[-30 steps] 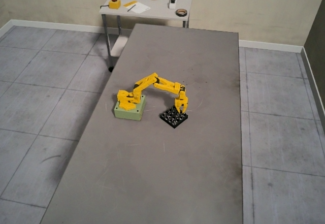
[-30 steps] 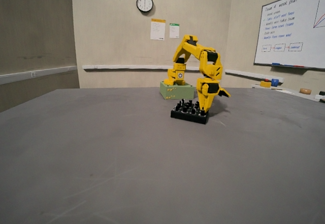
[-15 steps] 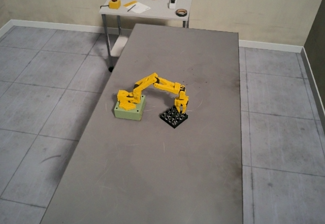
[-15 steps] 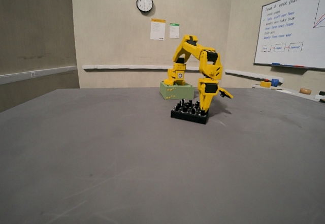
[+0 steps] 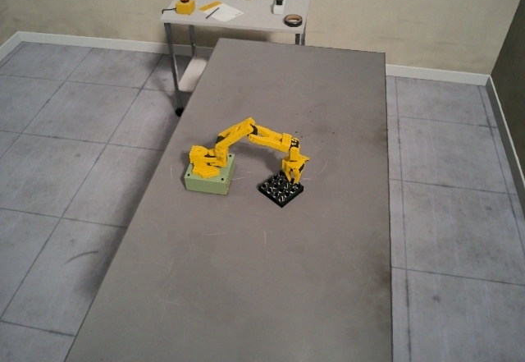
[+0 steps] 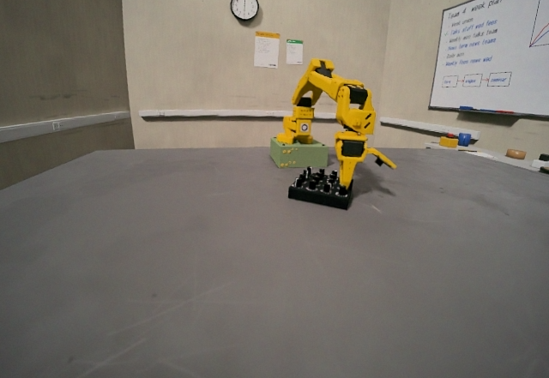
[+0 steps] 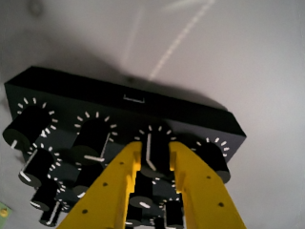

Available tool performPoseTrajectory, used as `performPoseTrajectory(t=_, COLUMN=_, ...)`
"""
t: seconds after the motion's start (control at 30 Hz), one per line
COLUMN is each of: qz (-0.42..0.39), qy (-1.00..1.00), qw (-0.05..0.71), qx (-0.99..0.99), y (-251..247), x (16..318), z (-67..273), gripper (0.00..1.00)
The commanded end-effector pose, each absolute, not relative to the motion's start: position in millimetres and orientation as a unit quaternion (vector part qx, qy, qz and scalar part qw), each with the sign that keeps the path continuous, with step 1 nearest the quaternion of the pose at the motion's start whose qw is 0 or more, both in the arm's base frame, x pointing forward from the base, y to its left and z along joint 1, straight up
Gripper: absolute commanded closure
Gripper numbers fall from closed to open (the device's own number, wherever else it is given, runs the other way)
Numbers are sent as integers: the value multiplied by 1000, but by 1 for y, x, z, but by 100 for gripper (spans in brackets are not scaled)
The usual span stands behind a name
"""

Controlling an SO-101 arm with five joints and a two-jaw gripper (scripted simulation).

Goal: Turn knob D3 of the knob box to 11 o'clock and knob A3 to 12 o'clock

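The black knob box (image 5: 292,198) (image 6: 316,199) (image 7: 71,86) lies on the table, with the socket (image 7: 134,99) on its upper side in the wrist view. My gripper (image 5: 293,181) (image 6: 345,187) (image 7: 157,153) points down at row A and is shut on knob A3 (image 7: 159,164), third from the left. A3's white line points close to the mark just left of the middle one. Knobs A1 (image 7: 29,125) and A2 (image 7: 91,140) stand to its left, A4 (image 7: 213,159) to its right. D3's pointer cannot be made out; it is far back among the fingers.
The arm's green base block (image 5: 207,183) (image 6: 301,154) stands beside the box on the grey table (image 5: 237,273) (image 6: 266,276). The other knobs stand close around the fingers, with A4 very near the right finger. A side table (image 5: 258,16) with small items is behind.
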State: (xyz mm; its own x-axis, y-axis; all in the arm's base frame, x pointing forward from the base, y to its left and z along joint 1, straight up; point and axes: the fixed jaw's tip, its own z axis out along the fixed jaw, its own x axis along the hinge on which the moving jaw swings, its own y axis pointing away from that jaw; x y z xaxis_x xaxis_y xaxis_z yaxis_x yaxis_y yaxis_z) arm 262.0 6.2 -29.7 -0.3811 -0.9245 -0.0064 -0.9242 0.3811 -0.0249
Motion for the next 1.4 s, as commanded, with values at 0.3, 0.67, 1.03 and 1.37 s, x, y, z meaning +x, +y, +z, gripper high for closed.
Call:
performPoseTrajectory(t=0.3, qz=-1, qy=881, qw=2, qx=-473, y=8, x=260, z=-33, gripper=99)
performPoseTrajectory(t=0.67, qz=-1, qy=922, qw=2, qx=-387, y=9, x=260, z=-33, gripper=99)
performPoseTrajectory(t=1.03, qz=-1, qy=950, qw=2, qx=-313, y=9, x=261, z=-33, gripper=99)
performPoseTrajectory(t=1.37, qz=0, qy=969, qw=2, qx=-246, y=10, x=262, z=-33, gripper=99)
